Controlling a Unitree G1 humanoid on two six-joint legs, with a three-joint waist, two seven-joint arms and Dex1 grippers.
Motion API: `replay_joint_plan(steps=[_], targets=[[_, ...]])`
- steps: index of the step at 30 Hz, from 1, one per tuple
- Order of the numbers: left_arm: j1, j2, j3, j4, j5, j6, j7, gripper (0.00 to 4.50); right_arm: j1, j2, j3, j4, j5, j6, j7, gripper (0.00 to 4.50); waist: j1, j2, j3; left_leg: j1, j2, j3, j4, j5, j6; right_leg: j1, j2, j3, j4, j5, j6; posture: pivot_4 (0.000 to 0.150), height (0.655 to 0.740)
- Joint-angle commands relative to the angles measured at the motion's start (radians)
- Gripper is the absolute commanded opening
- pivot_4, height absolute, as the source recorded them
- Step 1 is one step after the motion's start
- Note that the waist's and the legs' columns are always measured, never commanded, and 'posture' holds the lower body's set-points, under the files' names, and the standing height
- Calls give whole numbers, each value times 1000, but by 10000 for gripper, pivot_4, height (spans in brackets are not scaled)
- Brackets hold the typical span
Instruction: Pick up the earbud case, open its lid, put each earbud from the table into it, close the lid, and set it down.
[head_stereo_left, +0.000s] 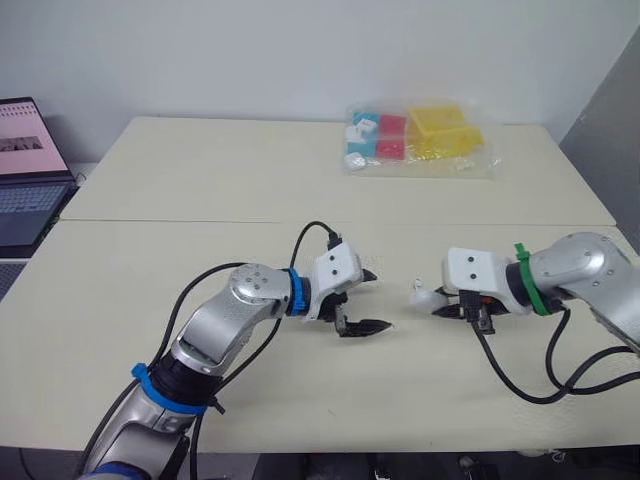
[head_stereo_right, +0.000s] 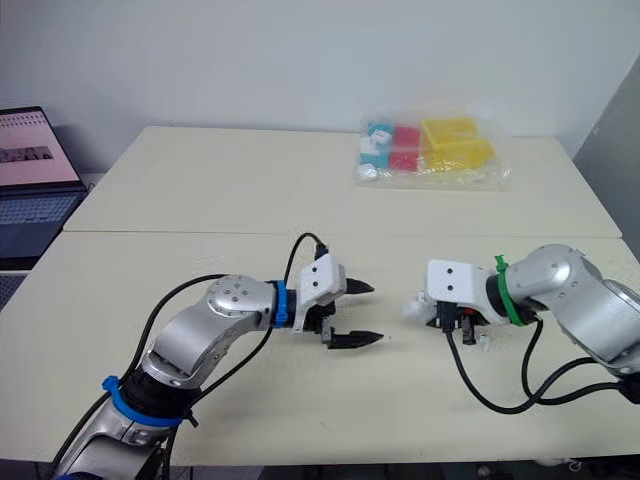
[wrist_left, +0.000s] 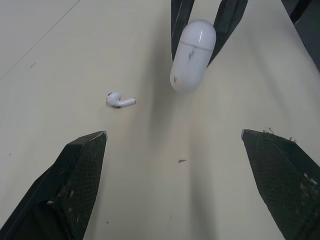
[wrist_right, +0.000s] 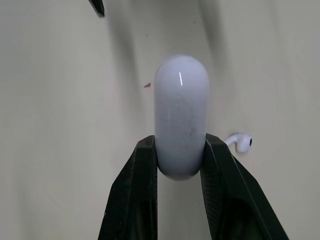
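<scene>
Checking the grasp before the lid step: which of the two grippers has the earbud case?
The right gripper: its fingers are shut on the white earbud case, which is held off the table. The left gripper is open, with nothing between its fingers.

No text can be read; the laptop screen (head_stereo_left: 30, 140) may carry some, too small.

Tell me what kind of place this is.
Likely an office or lab workspace: two cream tables pushed together, an open laptop at the robot's left, and a clear bag of coloured blocks.
</scene>
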Motion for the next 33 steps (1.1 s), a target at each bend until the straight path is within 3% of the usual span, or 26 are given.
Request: replay_joint_plan(steps=[1, 27, 30, 33], targets=[[-46, -22, -33, -24, 1, -23, -28, 45000, -35, 25, -11, 1, -31, 0, 55, 7511, 1, 0, 0, 0, 0, -1, 0, 0, 0, 0, 0, 0, 0, 0, 0, 1500, 7364], [-92, -81, -75, 46, 27, 25, -27, 45000, -113, 135, -21, -25, -91, 108, 133, 7511, 1, 0, 0, 0, -1, 0, 2, 0, 0, 0, 0, 0, 2, 0, -1, 1500, 7364], [-89, -91, -67, 42, 10, 39, -26, 39049, -132, 142, -20, -25, -87, 124, 137, 7511, 1, 0, 0, 0, -1, -1, 2, 0, 0, 1, 0, 0, 2, 3, -5, 1500, 7364], [-90, -104, -63, 40, 5, 46, -15, 29206, -136, 148, -27, -32, -76, 148, 132, 7511, 1, 0, 0, 0, -1, 0, 2, 0, 0, 1, 0, 0, 2, 3, -5, 1500, 7364]])
